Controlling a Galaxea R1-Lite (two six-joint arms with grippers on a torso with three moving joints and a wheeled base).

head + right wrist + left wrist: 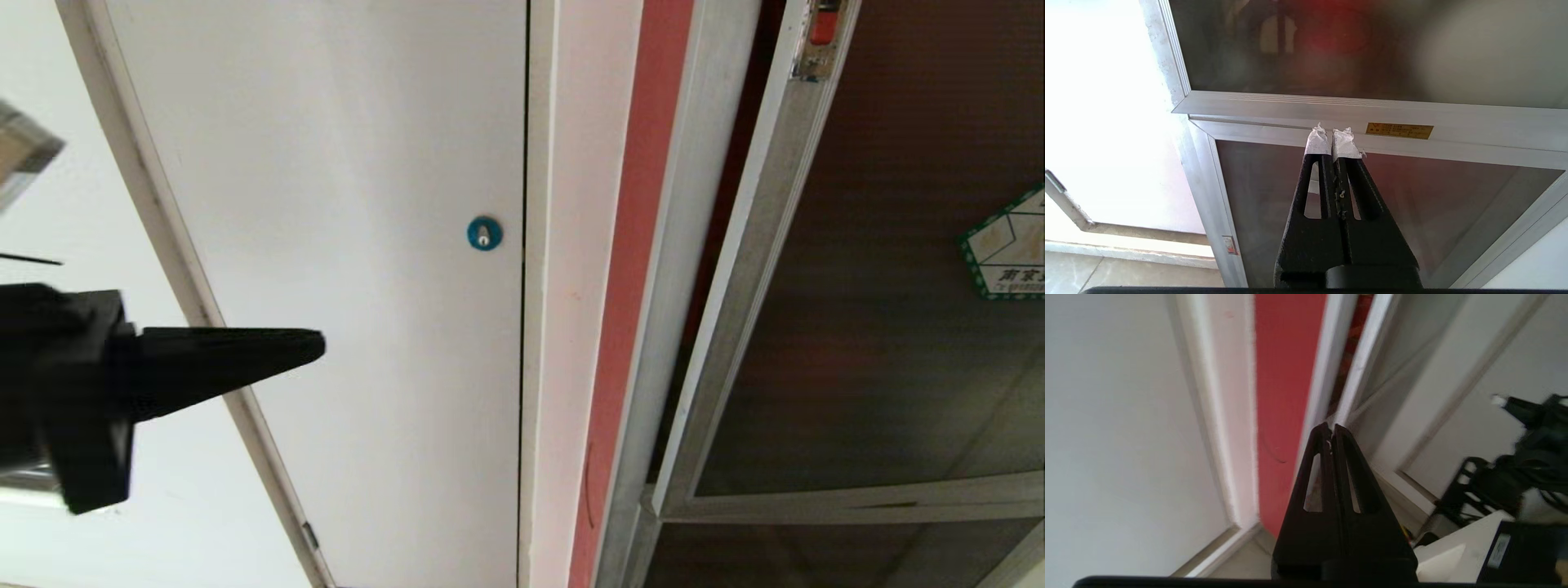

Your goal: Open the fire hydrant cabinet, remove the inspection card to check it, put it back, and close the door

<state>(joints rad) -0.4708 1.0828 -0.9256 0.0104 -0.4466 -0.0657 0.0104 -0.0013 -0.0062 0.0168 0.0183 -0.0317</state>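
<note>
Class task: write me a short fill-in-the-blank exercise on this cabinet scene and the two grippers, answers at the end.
1. The round lock on the white panel is ____ in colour.
2. The door carries a hexagonal sticker with a ____ border.
3. The left gripper has its fingers ____.
4. The right gripper has ____ wrapping on its fingertips.

Answers: blue; green; shut; white

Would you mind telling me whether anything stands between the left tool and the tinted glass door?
Nothing visible: the shut black left tool hangs before the plain white panel, with open air toward the ajar silver-framed tinted glass door.
</note>
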